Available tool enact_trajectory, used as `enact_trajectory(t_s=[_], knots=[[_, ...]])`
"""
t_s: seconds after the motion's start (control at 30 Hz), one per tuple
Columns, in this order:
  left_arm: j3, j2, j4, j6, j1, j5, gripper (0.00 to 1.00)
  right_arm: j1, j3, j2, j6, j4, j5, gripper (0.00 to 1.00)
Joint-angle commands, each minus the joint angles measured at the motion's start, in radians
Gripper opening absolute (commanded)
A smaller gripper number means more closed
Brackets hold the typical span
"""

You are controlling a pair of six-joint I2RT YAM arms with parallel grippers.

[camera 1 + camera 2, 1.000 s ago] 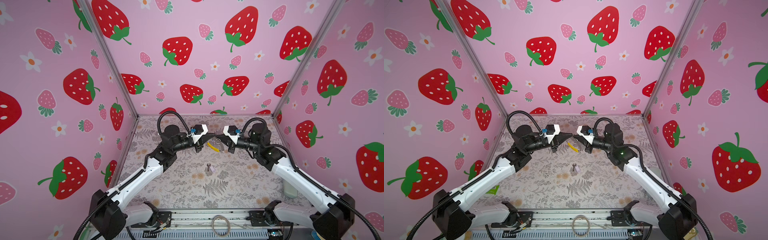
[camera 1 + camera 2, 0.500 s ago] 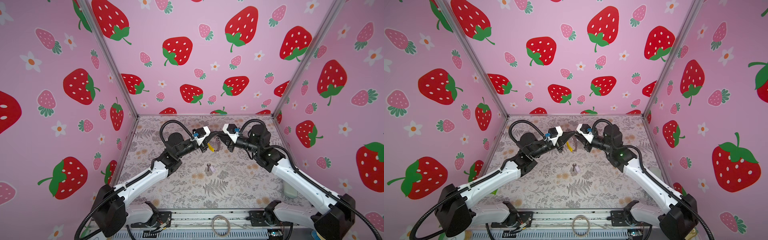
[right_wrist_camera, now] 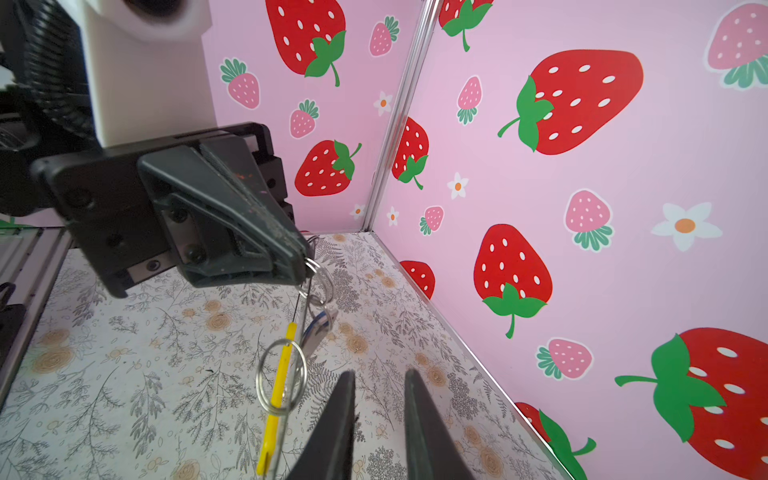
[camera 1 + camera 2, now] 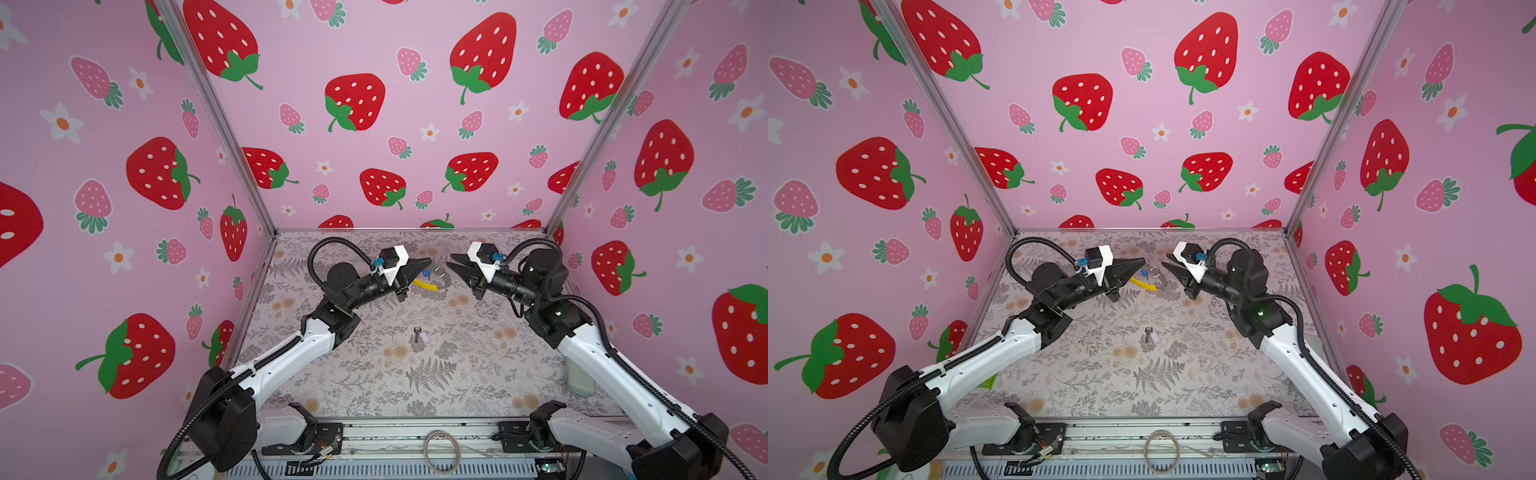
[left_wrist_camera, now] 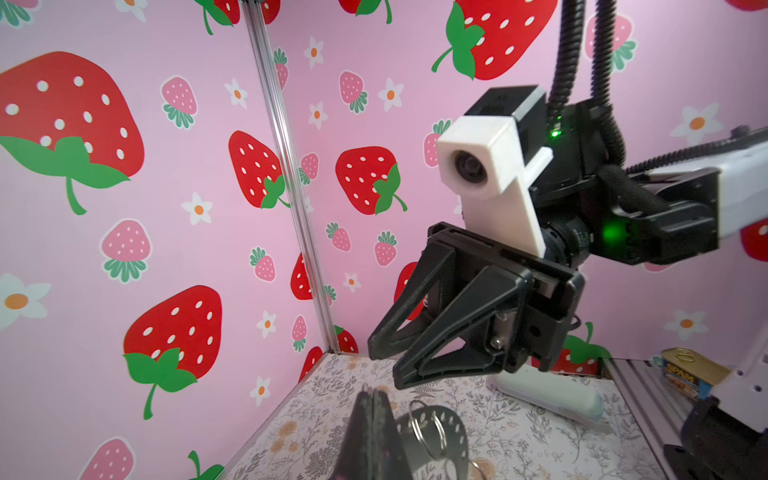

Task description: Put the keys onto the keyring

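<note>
Right wrist view shows left gripper (image 3: 300, 266) pinching the thin grey yellow-sectioned keyring (image 3: 272, 419), blue-tagged dark key (image 3: 318, 328) dangling, right gripper (image 3: 379, 376) spread beside it; top views put the lilac-tagged key (image 4: 420, 335) at its six o'clock.

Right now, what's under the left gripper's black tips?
Hanging there: thin grey keyring with yellow section, small silver loops, blue-tagged dark key. Which part the left gripper pinches is covered.

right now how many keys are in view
2. The blue-tagged key hangs with the keyring from the left gripper; the lilac-tagged key lies on the table, nearer the camera. More could be hidden.
</note>
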Motion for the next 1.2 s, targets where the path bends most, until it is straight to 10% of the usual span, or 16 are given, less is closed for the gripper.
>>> enact_trajectory(t_s=[0.0, 0.27, 1.17], knots=[[0.025, 0.026, 0.102, -0.086, 0.012, 0.109, 0.0, -0.012, 0.035, 0.009, 0.044, 0.01, -0.142, 0.23], [0.065, 0.054, 0.084, -0.108, 0.022, 0.176, 0.0, -0.012, 0.075, 0.068, 0.104, -0.004, -0.332, 0.22], [0.084, 0.029, 0.036, -0.067, 0.031, 0.239, 0.0, -0.018, 0.058, 0.098, 0.123, -0.012, -0.33, 0.26]])
